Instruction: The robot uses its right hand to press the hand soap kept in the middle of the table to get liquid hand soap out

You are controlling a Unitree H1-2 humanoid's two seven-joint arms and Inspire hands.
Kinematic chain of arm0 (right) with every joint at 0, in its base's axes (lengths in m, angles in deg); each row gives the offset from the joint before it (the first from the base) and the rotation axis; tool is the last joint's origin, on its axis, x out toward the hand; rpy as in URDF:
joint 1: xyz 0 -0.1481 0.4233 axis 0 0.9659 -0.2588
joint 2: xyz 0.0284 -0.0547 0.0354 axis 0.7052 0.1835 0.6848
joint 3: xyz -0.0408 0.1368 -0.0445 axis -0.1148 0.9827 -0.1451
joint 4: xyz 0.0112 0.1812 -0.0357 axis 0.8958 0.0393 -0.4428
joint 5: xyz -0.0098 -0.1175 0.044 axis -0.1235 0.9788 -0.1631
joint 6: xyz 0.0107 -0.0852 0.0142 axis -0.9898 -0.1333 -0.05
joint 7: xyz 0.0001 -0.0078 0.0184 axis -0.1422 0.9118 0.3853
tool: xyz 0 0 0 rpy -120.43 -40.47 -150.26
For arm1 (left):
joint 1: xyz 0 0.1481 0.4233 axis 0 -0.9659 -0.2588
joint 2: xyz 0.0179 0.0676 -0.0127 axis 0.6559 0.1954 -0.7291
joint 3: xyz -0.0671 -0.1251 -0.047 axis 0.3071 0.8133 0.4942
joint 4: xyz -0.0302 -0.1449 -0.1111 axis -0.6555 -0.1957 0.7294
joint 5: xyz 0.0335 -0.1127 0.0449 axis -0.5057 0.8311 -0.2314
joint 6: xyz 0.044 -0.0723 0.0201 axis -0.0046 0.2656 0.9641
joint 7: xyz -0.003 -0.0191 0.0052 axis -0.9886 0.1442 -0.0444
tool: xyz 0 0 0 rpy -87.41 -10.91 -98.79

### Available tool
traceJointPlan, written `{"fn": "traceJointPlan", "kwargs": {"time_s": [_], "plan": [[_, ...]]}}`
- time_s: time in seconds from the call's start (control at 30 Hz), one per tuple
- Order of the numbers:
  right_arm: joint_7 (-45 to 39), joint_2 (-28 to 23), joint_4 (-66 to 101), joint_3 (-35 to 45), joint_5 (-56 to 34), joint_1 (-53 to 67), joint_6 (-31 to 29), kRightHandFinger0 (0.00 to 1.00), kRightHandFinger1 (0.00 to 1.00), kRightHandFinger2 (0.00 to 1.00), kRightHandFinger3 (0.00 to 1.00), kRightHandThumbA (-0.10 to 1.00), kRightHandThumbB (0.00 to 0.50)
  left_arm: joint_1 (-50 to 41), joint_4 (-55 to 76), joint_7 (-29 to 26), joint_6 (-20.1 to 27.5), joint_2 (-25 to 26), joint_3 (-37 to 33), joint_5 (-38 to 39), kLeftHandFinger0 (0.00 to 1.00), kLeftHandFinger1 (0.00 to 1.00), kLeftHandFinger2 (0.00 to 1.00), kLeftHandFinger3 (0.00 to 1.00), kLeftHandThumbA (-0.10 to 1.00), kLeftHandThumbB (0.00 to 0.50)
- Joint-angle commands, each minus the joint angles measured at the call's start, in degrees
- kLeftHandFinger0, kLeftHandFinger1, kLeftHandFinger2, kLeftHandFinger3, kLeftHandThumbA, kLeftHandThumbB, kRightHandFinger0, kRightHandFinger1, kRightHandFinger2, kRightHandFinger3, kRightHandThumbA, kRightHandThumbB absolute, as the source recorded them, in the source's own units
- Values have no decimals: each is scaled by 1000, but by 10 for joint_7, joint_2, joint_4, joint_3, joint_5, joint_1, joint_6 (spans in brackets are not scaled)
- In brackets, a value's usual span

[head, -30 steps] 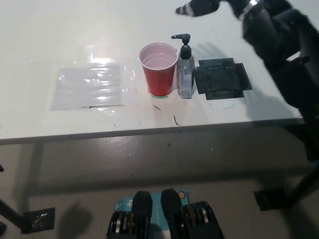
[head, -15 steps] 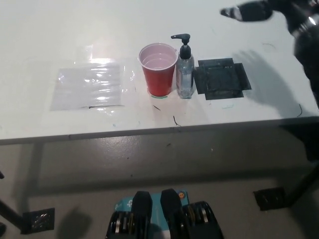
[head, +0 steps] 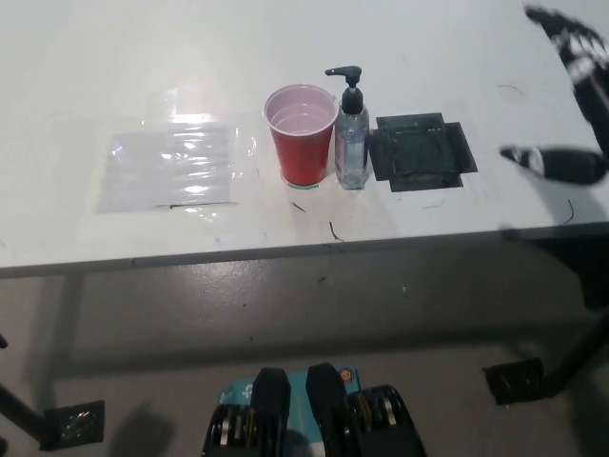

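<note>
The hand soap bottle (head: pixel 351 133) stands upright near the middle of the white table (head: pixel 95 57), its black pump spout pointing to picture left. It sits just beside a red cup (head: pixel 304 133), apparently touching it, with a dark square mat (head: pixel 422 152) on its other side. A clear plastic sheet (head: pixel 171 168) lies flat, well apart from the cup. The black right hand (head: pixel 571 105) hovers at the table's far right edge, fingers spread and holding nothing, though it is partly cut off.
</note>
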Motion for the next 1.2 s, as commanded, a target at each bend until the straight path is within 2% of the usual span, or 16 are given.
{"fn": "traceJointPlan", "kwargs": {"time_s": [0.0,0.03,0.3,0.33,0.43,0.47,0.53,0.63,0.67,0.77,0.83,0.9,0.97,1.0,1.1,1.17], "plan": [[28,-10,22,28,-22,17,-4,1000,1000,1000,1000,1000,492,1,9,-19,-11,13,15,11,1000,1000,1000,776,1000,145],[28,-10,21,31,-25,26,-3,1000,1000,1000,1000,1000,486,1,9,-17,-11,12,16,8,1000,1000,1000,813,1000,155],[65,19,-18,82,-71,104,-11,1000,1000,1000,1000,1000,500,-2,9,-27,-11,18,12,16,1000,1000,1000,761,1000,154],[69,20,-23,85,-67,112,-14,1000,1000,1000,1000,1000,470,-3,8,-28,-11,16,12,17,1000,1000,1000,773,1000,164],[83,29,-36,95,-67,132,-16,1000,1000,1000,1000,1000,448,-3,9,-27,-11,13,15,17,1000,1000,1000,781,1000,160],[88,34,-48,102,-72,147,-11,1000,1000,1000,1000,1000,396,-2,9,-22,-11,9,21,13,1000,1000,1000,759,1000,167],[98,37,-59,105,-74,156,-21,1000,1000,1000,1000,1000,383,-2,9,-22,-11,9,20,14,1000,1000,1000,771,1000,166],[120,48,-80,113,-86,171,-43,1000,1000,1000,1000,1000,331,-3,10,-23,-11,11,19,14,1000,1000,1000,792,1000,158],[125,51,-83,114,-85,173,-45,1000,1000,1000,1000,1000,335,-2,9,-23,-11,11,20,15,1000,1000,1000,808,1000,158],[146,62,-110,117,-88,177,-60,1000,1000,1000,1000,1000,337,2,9,-24,-11,16,16,16,1000,1000,1000,769,1000,158],[149,62,-123,118,-92,175,-64,1000,1000,1000,1000,1000,365,1,9,-24,-11,17,14,16,1000,1000,1000,764,1000,171],[154,63,-126,119,-93,172,-64,1000,1000,1000,1000,1000,365,3,6,-25,-11,15,16,17,1000,1000,1000,766,1000,175],[158,61,-127,121,-97,170,-66,1000,1000,1000,1000,1000,375,3,6,-27,-11,16,14,20,1000,1000,1000,790,1000,156],[158,61,-128,121,-99,170,-64,1000,1000,1000,1000,1000,381,4,6,-26,-11,14,16,21,1000,1000,1000,781,1000,161],[163,62,-132,120,-101,169,-62,1000,1000,1000,1000,1000,396,5,4,-26,-11,12,18,22,1000,1000,1000,755,1000,136],[167,60,-134,118,-94,168,-63,1000,1000,1000,1000,1000,396,6,5,-21,-11,8,22,15,1000,1000,1000,771,1000,145]]}}
